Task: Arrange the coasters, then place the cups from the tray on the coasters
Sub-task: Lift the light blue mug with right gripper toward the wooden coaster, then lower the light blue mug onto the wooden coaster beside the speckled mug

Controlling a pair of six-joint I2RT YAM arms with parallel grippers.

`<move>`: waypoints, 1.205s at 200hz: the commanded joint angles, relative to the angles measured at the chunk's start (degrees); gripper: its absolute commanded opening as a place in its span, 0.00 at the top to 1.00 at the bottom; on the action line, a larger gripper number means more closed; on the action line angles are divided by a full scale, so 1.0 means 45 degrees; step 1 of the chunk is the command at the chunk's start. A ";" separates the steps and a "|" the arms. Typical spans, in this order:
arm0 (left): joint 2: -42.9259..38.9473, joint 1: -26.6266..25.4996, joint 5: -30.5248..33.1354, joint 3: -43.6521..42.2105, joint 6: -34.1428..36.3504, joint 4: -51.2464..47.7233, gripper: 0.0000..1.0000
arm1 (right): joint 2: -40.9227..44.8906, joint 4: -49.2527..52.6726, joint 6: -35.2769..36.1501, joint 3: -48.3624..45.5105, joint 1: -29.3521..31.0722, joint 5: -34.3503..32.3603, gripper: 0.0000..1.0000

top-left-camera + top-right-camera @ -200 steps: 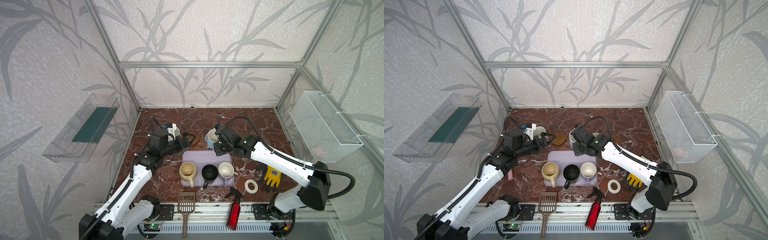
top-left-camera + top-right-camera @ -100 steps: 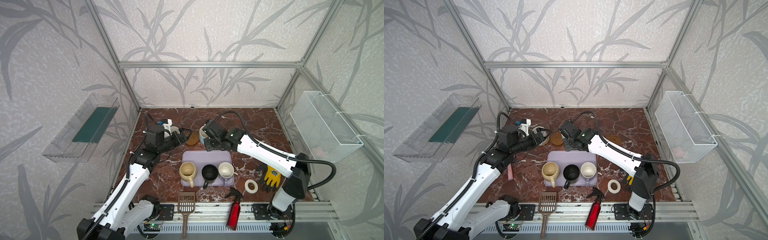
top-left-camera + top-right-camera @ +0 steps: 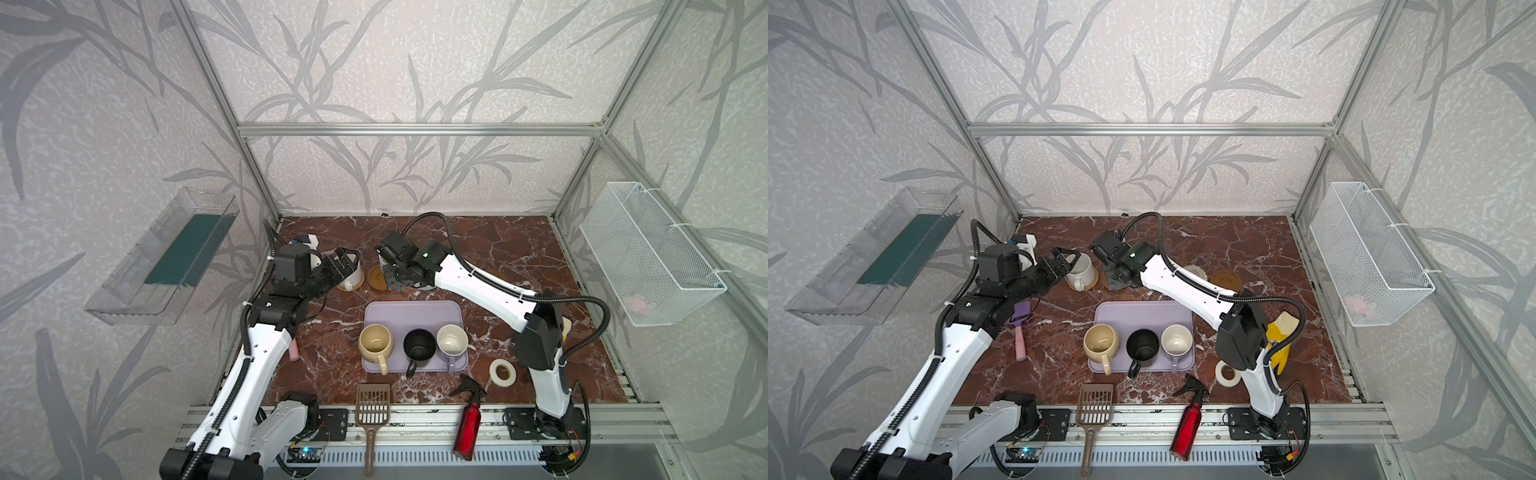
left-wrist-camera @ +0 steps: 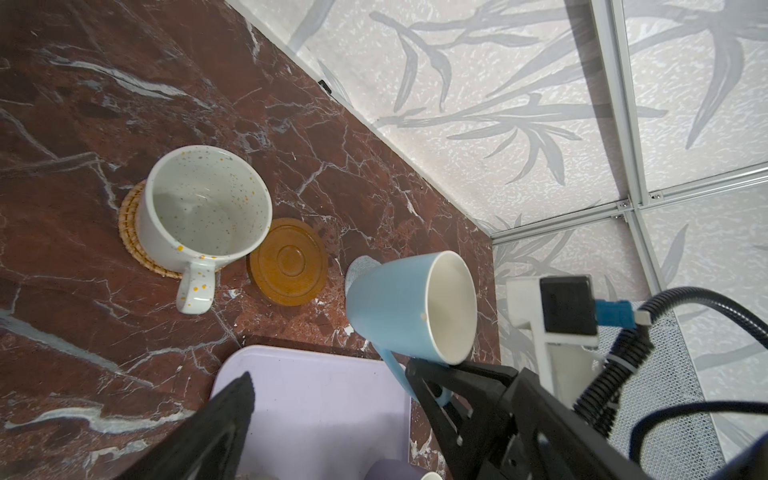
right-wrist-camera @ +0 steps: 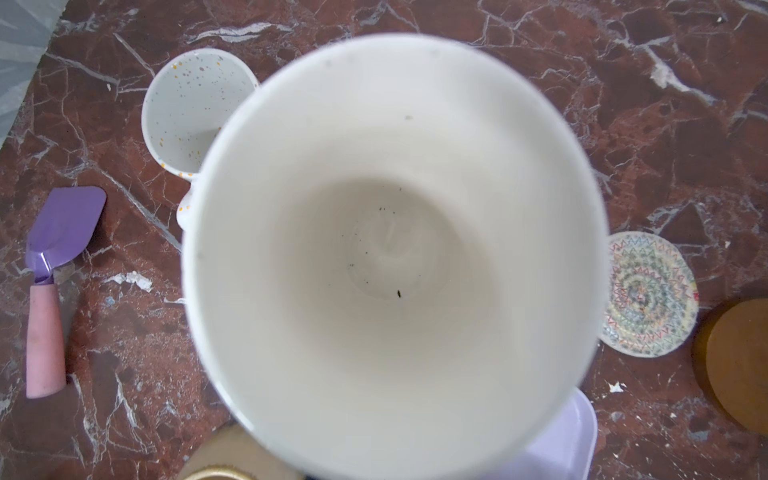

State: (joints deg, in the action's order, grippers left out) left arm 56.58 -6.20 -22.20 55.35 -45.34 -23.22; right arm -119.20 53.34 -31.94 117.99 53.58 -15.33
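My right gripper (image 3: 391,277) is shut on the handle of the light blue cup (image 4: 409,307), holding it tilted above the table beside a bare amber coaster (image 4: 287,262). The cup partly hides a grey-blue coaster (image 4: 360,266). The white speckled cup (image 4: 203,203) stands on the orange-tan woven coaster (image 4: 129,226). My left gripper (image 3: 1065,258) hangs open just short of it, holding nothing. The cream spiral coaster (image 5: 648,295) and a second amber coaster (image 3: 1225,279) lie bare to the right. The lavender tray (image 3: 411,311) holds the cream-yellow (image 3: 375,338), black (image 3: 419,344) and lavender (image 3: 452,338) cups.
A white tape roll (image 3: 503,372), a red spray bottle (image 3: 467,428) and a brown scoop (image 3: 372,411) lie along the front edge. A yellow glove (image 3: 1281,336) sits behind my right arm and a purple-pink brush (image 3: 1019,332) by my left. A wire basket (image 3: 648,257) hangs on the right wall.
My right gripper has carried the light blue cup leftward from beyond the tray to beside the amber coaster. My left gripper, still open, has moved closer to the speckled cup.
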 commanded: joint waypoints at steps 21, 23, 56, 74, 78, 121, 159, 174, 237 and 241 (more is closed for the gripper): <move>0.0317 0.0300 0.0425 -0.0037 0.0348 -0.0198 0.01 | -0.1323 0.0737 -0.0678 0.2489 0.0036 -0.0380 1.00; 0.0328 0.0317 0.0461 -0.0050 0.0349 -0.0202 0.01 | -0.1397 0.0757 -0.0690 0.2587 0.0044 -0.0372 1.00; 0.0586 0.0553 0.0115 -0.0538 -0.0177 0.0646 0.01 | -0.2864 0.1807 -0.0915 0.4755 0.0046 -0.0429 1.00; 0.0610 0.0626 0.0290 -0.0774 -0.0257 0.0887 0.01 | -0.3705 0.2430 -0.1425 0.6044 0.0046 -0.0298 1.00; 0.0621 0.0633 0.0339 -0.0795 -0.0241 0.0885 0.01 | -0.3866 0.2534 -0.1481 0.6274 0.0041 -0.0275 1.00; 0.0709 0.0927 0.0528 -0.1161 -0.0275 0.1086 0.01 | -0.4690 0.2698 -0.1749 0.7036 -0.0012 -0.0377 1.00; 0.0841 0.0978 0.0109 -0.1769 -0.0620 0.2081 0.01 | -0.5087 0.2717 -0.1958 0.7041 -0.0206 -0.0463 1.00; 0.0800 0.0986 0.0247 -0.1946 -0.0654 0.2244 0.01 | -0.5219 0.2659 -0.1988 0.7054 -0.0247 -0.0299 1.00; 0.1216 0.0970 -0.0038 -0.2373 -0.0836 0.2612 0.01 | -0.5915 0.2439 -0.1864 0.7591 -0.0323 -0.0011 1.00; 0.1231 0.0972 -0.0072 -0.2438 -0.0850 0.2689 0.01 | -0.5958 0.2460 -0.1871 0.7668 -0.0342 0.0022 1.00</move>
State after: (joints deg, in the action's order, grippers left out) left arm 61.84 -2.11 -21.71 45.78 -48.07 -13.63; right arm -144.90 65.87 -40.25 148.57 52.47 -14.44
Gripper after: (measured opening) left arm 0.994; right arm 0.158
